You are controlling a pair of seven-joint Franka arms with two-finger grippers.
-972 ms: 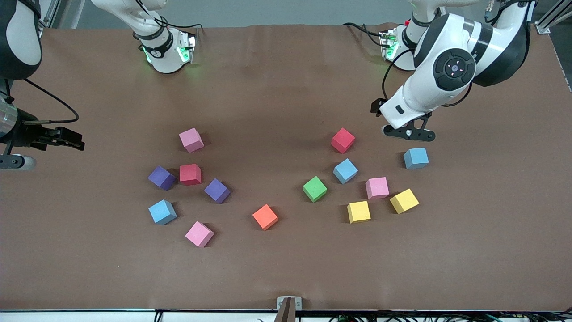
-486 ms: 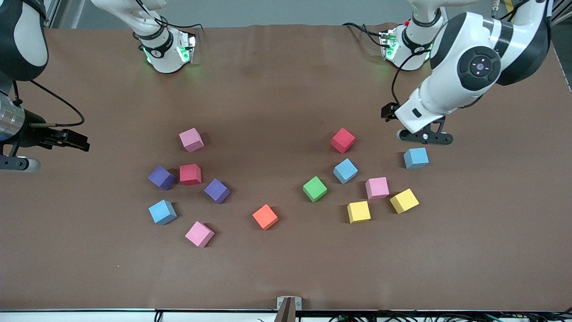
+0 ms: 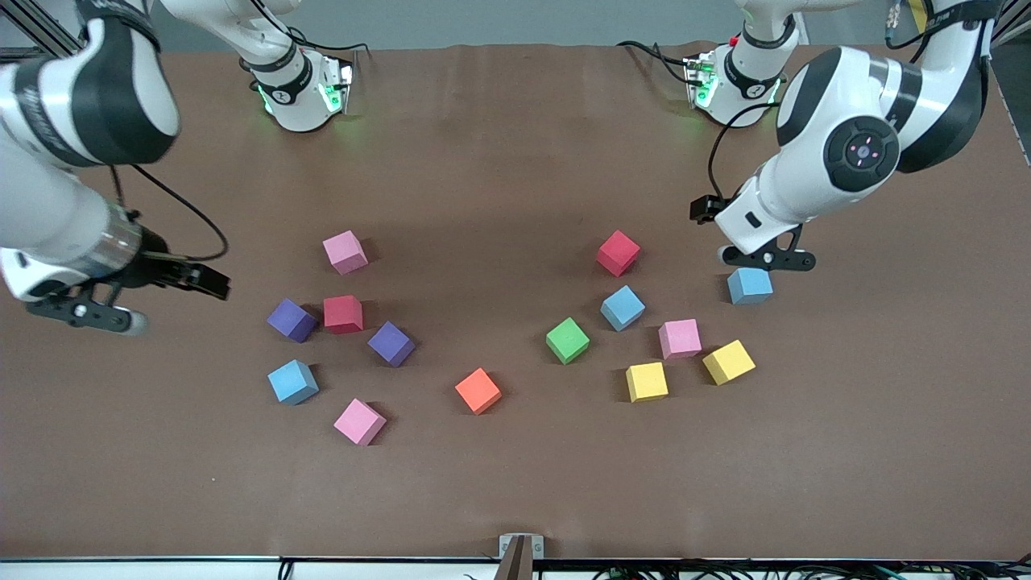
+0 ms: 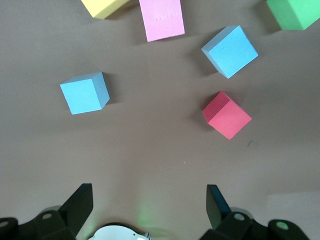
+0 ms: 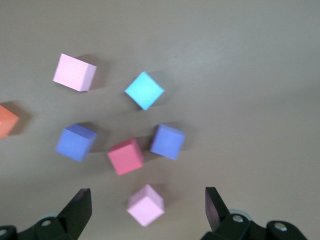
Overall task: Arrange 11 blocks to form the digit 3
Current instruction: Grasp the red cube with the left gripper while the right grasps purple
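Several blocks lie scattered and apart on the brown table [image 3: 499, 185]; no digit 3 is in view. Toward the right arm's end are a pink block [image 3: 345, 251], red [image 3: 343, 313], two purple [image 3: 291, 320] [image 3: 391, 343], light blue [image 3: 292, 381] and pink [image 3: 359, 421]. Orange [image 3: 478, 391] and green [image 3: 567, 340] sit mid-table. My left gripper [image 3: 765, 258] [image 4: 150, 196] hangs open and empty high above the table. My right gripper [image 3: 89, 316] [image 5: 147, 199] is open and empty, off toward the right arm's end of that cluster.
Toward the left arm's end also lie a red block [image 3: 618, 252], a light blue one [image 3: 622, 308], a pink one [image 3: 679, 337] and two yellow ones [image 3: 647, 381] [image 3: 728, 362]. Both robot bases [image 3: 298, 89] [image 3: 729, 80] stand farthest from the front camera.
The right arm has swung in from the table's end toward its cluster of blocks. The left gripper has shifted slightly, still high above the table. No block has moved.
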